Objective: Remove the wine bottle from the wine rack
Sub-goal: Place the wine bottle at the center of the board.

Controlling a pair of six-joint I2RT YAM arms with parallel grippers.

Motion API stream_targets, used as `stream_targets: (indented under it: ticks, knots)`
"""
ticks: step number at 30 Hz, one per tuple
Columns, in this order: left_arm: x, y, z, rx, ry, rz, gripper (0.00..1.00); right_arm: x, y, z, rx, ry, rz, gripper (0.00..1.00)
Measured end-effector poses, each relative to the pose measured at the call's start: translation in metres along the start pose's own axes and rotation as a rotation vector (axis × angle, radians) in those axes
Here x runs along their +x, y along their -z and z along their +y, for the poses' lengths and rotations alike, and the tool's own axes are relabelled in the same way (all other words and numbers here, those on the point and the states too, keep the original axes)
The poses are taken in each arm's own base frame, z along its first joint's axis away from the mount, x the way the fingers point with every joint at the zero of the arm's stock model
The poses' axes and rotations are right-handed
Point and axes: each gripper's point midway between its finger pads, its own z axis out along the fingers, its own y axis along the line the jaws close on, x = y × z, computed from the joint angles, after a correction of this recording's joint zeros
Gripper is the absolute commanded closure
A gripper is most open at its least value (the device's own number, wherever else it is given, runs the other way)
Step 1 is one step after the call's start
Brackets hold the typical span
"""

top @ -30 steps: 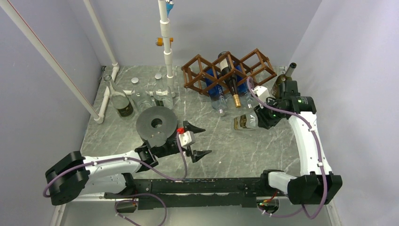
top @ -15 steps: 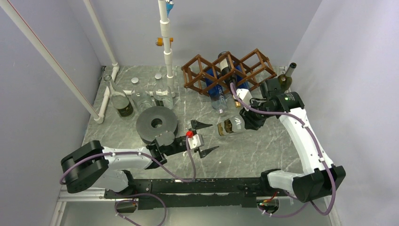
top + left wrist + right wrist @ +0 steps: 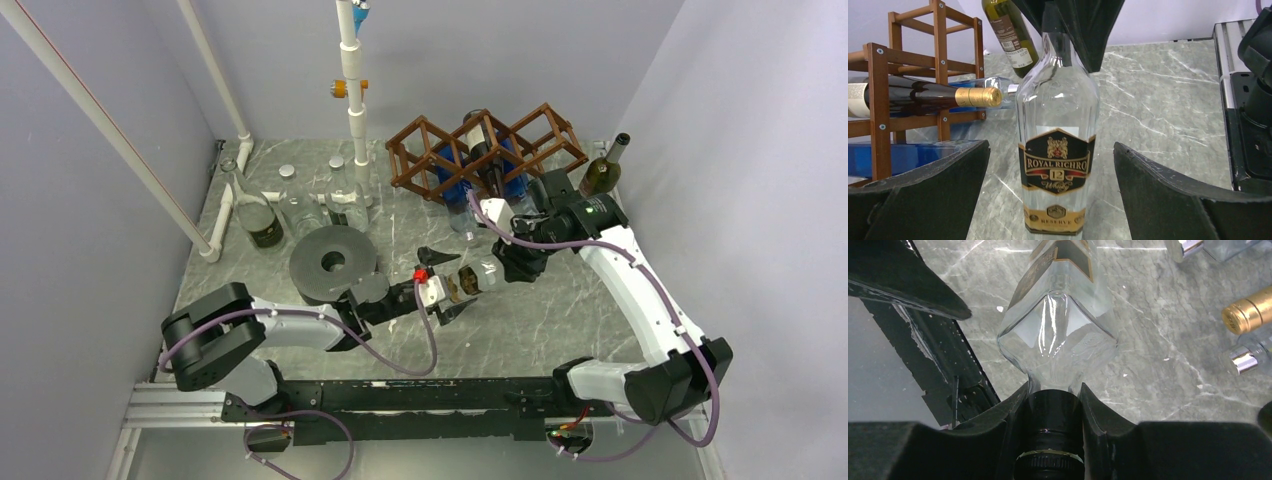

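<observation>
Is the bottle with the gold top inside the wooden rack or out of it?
Inside. The dark bottle lies on its side through the wooden rack, with only its gold-capped neck poking out of the front.

Brown wooden lattice on the wine rack (image 3: pixel 485 150). Inside the rack, a dark bottle (image 3: pixel 923 97) with gold foil cap, and blue bottles (image 3: pixel 458 190) lower down. Just right of the rack, an olive-green bottle (image 3: pixel 601 172) with white label. In front of the rack, a clear glass bottle (image 3: pixel 1057 150) with black-and-gold label and black cap. Grey surface (image 3: pixel 560 300) veined white like marble. Left of the rack, a dark grey disc (image 3: pixel 333 262).
</observation>
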Motion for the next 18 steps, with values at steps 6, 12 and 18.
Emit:
stream_targets:
  ticks: [6,12,18]
  knots:
    - [0.008,-0.013,0.003,-0.014,0.01,0.016,0.01,-0.004,-0.005,0.006,-0.028,0.028,0.008,1.0]
    - [0.018,-0.02,0.0,-0.006,0.035,0.035,0.01,-0.008,-0.008,0.007,-0.038,0.043,0.009,1.0]
    - [0.021,-0.027,0.001,-0.008,0.04,0.044,0.01,-0.01,-0.009,0.008,-0.043,0.051,0.01,1.0]
